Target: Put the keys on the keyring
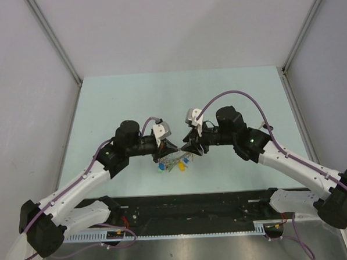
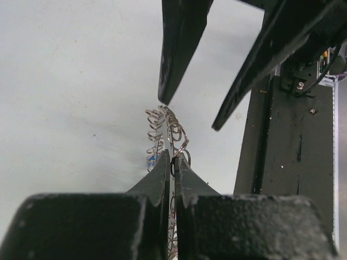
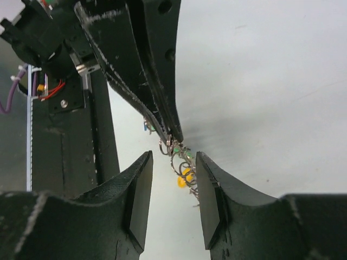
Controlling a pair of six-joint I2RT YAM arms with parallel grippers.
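Observation:
Above the table centre, the grey coiled keyring [image 1: 174, 156] hangs with my left gripper [image 1: 172, 146] shut on it. In the left wrist view the left gripper [image 2: 173, 158] pinches the keyring's wire loops [image 2: 172, 130] at its fingertips. Keys with coloured heads dangle from the coil: blue [image 1: 161, 165], green [image 1: 157, 170] and yellow [image 1: 181, 165]. My right gripper [image 1: 186, 148] faces the left one, open. In the right wrist view the right gripper [image 3: 173, 157] straddles the keyring [image 3: 181, 162] without clamping it. A yellow key head [image 3: 184, 179] shows between its fingers.
The pale green table [image 1: 125, 103] is walled by grey panels on both sides. A black base rail [image 1: 189, 208] with cables runs along the near edge, beneath the hanging keys. The right arm's fingers [image 2: 176, 54] fill the top of the left wrist view.

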